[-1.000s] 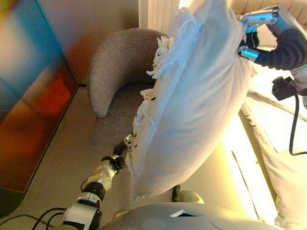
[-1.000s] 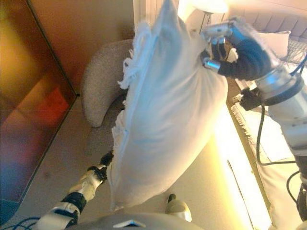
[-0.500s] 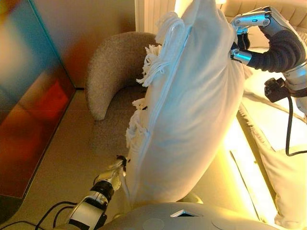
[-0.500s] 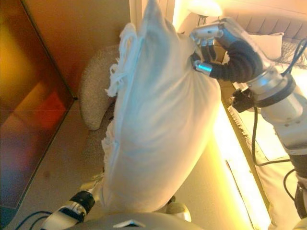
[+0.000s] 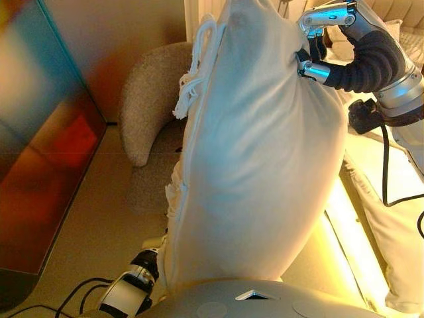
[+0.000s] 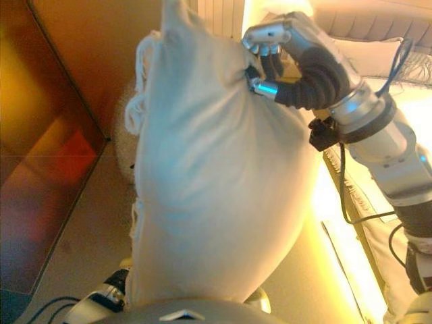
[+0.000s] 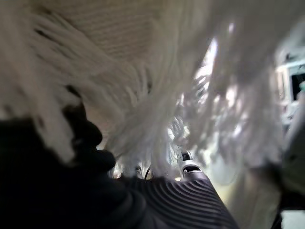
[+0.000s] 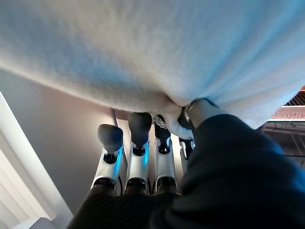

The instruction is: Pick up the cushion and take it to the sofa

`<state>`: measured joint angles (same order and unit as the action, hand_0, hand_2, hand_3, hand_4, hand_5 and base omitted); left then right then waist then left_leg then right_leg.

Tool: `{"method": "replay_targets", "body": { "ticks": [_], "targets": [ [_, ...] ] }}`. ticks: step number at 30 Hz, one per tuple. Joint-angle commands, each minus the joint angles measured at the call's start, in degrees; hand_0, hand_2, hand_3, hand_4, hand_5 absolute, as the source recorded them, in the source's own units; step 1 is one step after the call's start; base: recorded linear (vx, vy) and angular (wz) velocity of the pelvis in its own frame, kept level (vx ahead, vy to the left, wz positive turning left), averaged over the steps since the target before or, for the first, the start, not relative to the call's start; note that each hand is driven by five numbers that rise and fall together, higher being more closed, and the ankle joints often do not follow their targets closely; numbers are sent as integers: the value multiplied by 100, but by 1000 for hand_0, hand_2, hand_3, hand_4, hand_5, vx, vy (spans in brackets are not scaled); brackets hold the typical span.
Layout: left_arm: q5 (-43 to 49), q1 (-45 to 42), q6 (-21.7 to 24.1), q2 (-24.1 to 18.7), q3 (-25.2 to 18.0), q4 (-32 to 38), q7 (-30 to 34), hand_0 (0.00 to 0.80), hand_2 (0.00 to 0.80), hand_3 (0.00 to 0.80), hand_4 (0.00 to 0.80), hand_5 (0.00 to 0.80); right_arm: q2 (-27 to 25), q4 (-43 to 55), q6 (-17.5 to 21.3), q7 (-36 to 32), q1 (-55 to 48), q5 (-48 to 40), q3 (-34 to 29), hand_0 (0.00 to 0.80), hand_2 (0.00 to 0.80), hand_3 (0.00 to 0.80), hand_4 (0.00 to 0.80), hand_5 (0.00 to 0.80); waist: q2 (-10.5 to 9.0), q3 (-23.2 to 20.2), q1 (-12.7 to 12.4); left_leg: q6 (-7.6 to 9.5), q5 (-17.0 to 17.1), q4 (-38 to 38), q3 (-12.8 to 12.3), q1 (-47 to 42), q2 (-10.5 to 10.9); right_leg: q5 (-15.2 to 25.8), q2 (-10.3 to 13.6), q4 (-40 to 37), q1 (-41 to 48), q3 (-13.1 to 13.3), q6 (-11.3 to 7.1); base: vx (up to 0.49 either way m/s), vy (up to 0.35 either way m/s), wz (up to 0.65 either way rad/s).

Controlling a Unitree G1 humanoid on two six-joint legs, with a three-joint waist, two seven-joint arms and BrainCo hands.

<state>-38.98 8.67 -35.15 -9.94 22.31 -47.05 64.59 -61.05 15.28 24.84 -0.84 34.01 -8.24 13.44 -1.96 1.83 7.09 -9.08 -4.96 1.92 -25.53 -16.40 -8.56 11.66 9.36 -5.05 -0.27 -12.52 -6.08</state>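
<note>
A big white cushion (image 5: 265,152) with a tasselled fringe down one edge hangs upright in the air close in front of me. My right hand (image 5: 361,56) is at its upper right corner, fingers (image 8: 138,157) and thumb pinched on a fold of its cloth (image 8: 176,102). My left arm (image 5: 129,291) comes up at the lower left and its hand goes out of sight behind the cushion's bottom edge. In the left wrist view only the fringe (image 7: 119,71) shows over that hand's dark cover (image 7: 143,205). Behind the cushion stands a grey curved armchair (image 5: 149,99).
A glossy dark panel (image 5: 46,152) runs along the left. A bed with white bedding (image 5: 397,218) lies on the right, a lit strip (image 5: 351,238) along its base. A pale pillow (image 6: 368,57) leans at the bed's head. Beige floor (image 5: 86,225) shows between panel and armchair.
The cushion has swung left and closer, turning its broad face to me and covering more of the armchair. My right hand moved left with it. My left hand has risen a little behind the cushion.
</note>
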Motion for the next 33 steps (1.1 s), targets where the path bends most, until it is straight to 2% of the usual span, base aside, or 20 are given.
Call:
{"method": "replay_targets", "body": {
  "ticks": [1,3,9,10,13,14,16,19,20,21,24,28,33],
  "targets": [
    [-176,-111,283,168,288,450,593,800,800,800,800,800,316,-218,-54,462,670,-514,-288,800,800,800,800,800,-249,15,6,454,-482,-498,100,286,1,-503,532,55,411,-63,-566,20,11,-5],
    [-436,-114,485,148,333,683,608,800,800,800,800,800,417,-269,-115,452,431,-416,-394,800,800,800,800,800,-232,48,-5,461,-493,-513,129,302,10,-503,548,53,424,-60,-574,26,10,-4],
    [-1691,-301,830,-57,143,1553,-95,800,800,800,800,800,848,-518,-252,506,-841,-162,-909,800,800,800,800,800,-161,160,-4,488,-509,-568,197,362,7,-486,596,61,422,-41,-578,0,-16,0],
    [-1727,-367,832,-102,48,1667,-112,800,800,800,800,800,931,-527,-219,508,-1094,-132,-1040,800,800,800,800,800,-199,196,-1,512,-391,-599,130,431,18,-402,628,77,356,-64,-516,-40,-77,2],
    [-1924,-588,842,-167,-78,1949,-202,800,800,800,800,800,1210,-548,-163,494,-1807,-50,-1387,800,800,800,800,800,-164,262,11,531,-385,-621,157,470,15,-383,643,85,339,-47,-512,35,-65,6],
    [-1923,-643,816,-174,-102,1999,-221,800,800,800,800,800,1273,-537,-148,471,-1954,-58,-1454,800,800,800,800,800,-113,263,7,518,-513,-615,237,416,4,-451,627,72,400,-29,-570,118,-44,8],
    [-1824,-782,800,-191,-229,2117,-286,800,800,800,800,800,1503,-537,-73,354,-2409,21,-1639,800,800,800,800,800,-78,319,6,530,-516,-637,256,432,1,-437,639,76,397,-26,-566,98,-83,0],
    [-1880,-948,1117,-271,-294,2197,-794,800,800,800,800,800,1750,-516,-90,356,-2808,32,-1679,800,800,800,800,800,-48,366,-5,551,-500,-642,256,435,-6,-442,637,91,410,-43,-569,87,-120,0],
    [-1972,-992,1363,-324,-412,2215,-1110,800,800,800,800,800,1864,-523,-160,342,-2946,-54,-1701,800,800,800,800,800,-34,374,-11,553,-480,-634,264,437,-13,-461,623,99,421,-51,-567,56,-181,0],
    [-2148,-1031,1504,-379,-560,2243,-1403,800,800,800,800,800,1997,-546,-201,327,-3066,-30,-1724,800,800,800,800,800,-65,387,-17,572,-335,-630,201,491,-6,-410,637,121,367,-79,-501,62,-192,1],
    [-2313,-1168,1851,-519,-948,2572,-1953,800,800,800,800,800,2410,-585,-439,339,-3427,66,-1758,800,800,800,800,800,-41,388,-54,557,-277,-597,245,504,-49,-469,598,146,380,-110,-463,104,-204,3],
    [-2488,-1387,2051,-558,-1161,2846,-2077,800,800,800,800,800,2786,-785,-624,426,-3701,100,-1636,800,800,800,800,800,-27,419,-97,525,-198,-614,329,536,-131,-556,491,182,406,-96,-376,119,-209,6],
    [-2825,-1530,1917,-566,-1243,3126,-2060,800,800,800,800,800,2974,-1155,-682,485,-3871,-26,-1390,800,800,800,800,800,14,492,-140,342,219,-894,556,629,-433,-774,192,315,417,10,-136,129,-245,-1]
  ]
}}
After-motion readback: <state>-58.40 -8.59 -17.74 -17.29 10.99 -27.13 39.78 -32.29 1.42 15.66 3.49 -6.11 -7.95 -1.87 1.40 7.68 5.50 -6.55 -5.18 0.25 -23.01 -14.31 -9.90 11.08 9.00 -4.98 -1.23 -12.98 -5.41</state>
